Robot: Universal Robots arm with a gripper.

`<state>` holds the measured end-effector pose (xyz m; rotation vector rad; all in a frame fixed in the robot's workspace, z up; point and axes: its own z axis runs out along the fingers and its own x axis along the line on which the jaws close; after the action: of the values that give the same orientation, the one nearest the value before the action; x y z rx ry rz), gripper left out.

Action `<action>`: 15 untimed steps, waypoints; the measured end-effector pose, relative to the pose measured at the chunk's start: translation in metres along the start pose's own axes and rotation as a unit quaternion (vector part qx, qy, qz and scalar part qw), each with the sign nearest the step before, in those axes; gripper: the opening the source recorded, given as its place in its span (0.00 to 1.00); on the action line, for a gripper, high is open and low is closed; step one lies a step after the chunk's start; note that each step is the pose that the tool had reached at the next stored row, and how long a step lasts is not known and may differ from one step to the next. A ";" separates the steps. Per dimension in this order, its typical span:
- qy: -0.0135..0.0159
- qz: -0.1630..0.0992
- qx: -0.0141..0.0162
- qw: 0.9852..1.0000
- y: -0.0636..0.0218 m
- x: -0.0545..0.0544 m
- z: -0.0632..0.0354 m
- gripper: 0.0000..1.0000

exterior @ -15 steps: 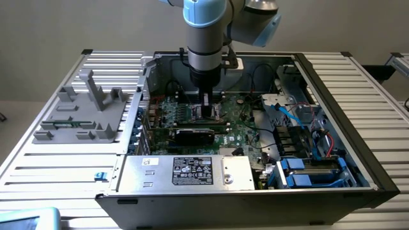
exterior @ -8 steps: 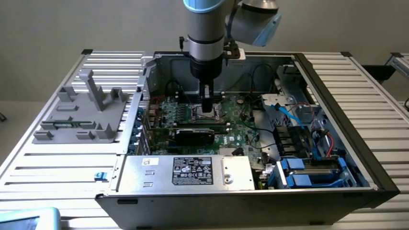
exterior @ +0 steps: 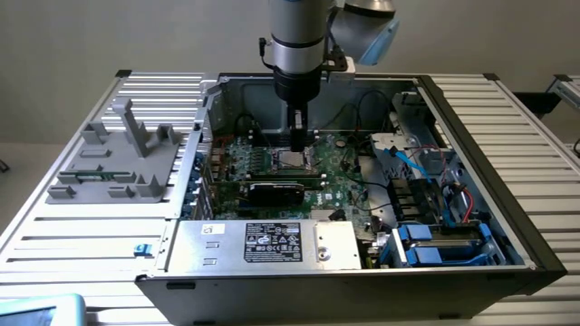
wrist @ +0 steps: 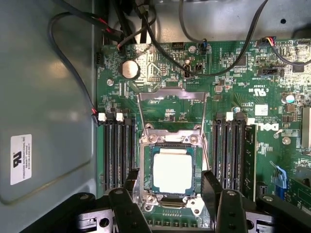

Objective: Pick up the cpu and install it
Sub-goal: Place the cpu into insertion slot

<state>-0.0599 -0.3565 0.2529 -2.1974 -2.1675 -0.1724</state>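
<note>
Flanking the cpu (wrist: pixel 172 173), black memory slots (wrist: pixel 119 150)

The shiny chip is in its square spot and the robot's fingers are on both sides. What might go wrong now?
1. The open gripper straddles the cpu closely; a sideways drift might let a finger nudge it crooked.
2. The socket frame is flipped up, so nothing clamps the cpu; a bump might shift it.
3. The fingers sit near the memory slots and might scrape them.
</note>
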 end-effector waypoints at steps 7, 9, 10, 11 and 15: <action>0.000 0.001 0.009 1.000 0.0075 0.003 -0.0217 0.63; 0.000 0.001 0.010 1.000 0.0094 0.003 -0.0269 0.63; 0.000 0.001 0.010 1.000 0.0099 0.003 -0.0281 0.63; 0.000 0.001 0.010 1.000 0.0104 0.003 -0.0281 0.63; 0.000 0.001 0.010 1.000 0.0105 0.003 -0.0283 0.63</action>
<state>-0.0506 -0.3569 0.2818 -2.1888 -2.1563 -0.1496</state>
